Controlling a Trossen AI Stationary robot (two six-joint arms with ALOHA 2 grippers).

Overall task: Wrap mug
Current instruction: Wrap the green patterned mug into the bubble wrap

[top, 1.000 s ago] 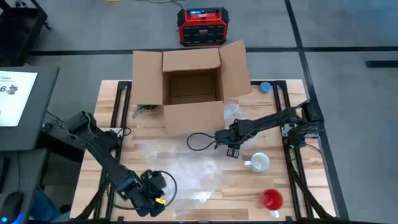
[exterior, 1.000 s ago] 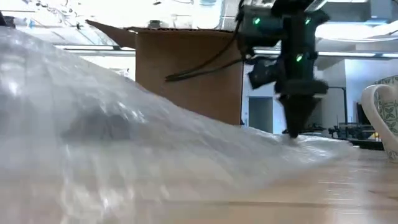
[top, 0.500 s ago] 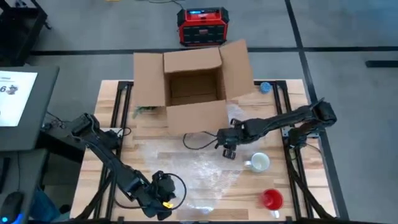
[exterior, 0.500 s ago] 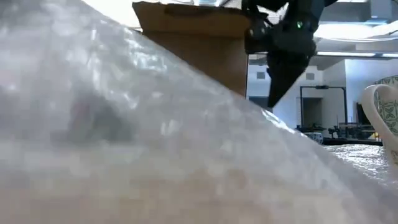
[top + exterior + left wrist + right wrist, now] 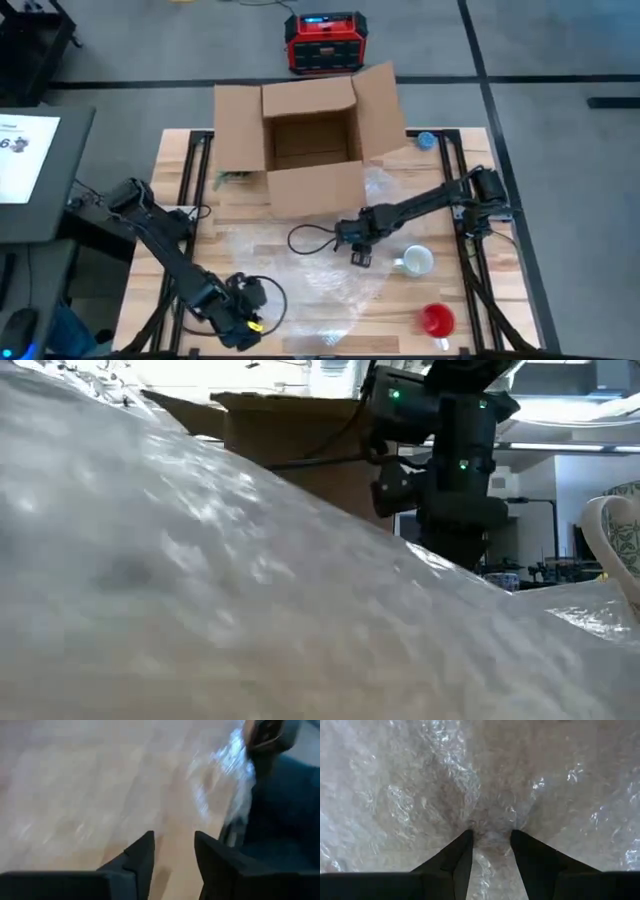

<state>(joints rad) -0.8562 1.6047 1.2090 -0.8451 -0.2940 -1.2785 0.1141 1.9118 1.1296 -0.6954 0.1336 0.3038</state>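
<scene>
A clear sheet of bubble wrap lies across the middle of the table and fills the low view, rising toward the near left. The white mug stands upright on its base on bare wood right of the sheet, and its side shows at the low view's edge. My right gripper is down on the sheet's right part, just left of the mug, and is shut on the wrap. My left gripper is at the sheet's near left end by the table's front edge, also shut on the wrap. My right gripper pinches a gathered bunch of the wrap between its two fingers, coming from above and pointing down. Creases run in toward the fingertips. Around the hold the wrap lies low over the table. My left gripper has the wrap's near left end. The place of contact is blurred in the left wrist view, so the part and hold do not show. The wrap slopes up toward it in the low view.
An open cardboard box stands at the table's far side. A red cup sits near the front right corner. A small blue object lies right of the box. Cable loops trail beside the right gripper.
My right gripper has gone toward the table's left and near edge with the wrap; it rose off the table, then came down again. My left gripper swung slightly right and back. The wrap billowed up near the front edge and stays raised there.
</scene>
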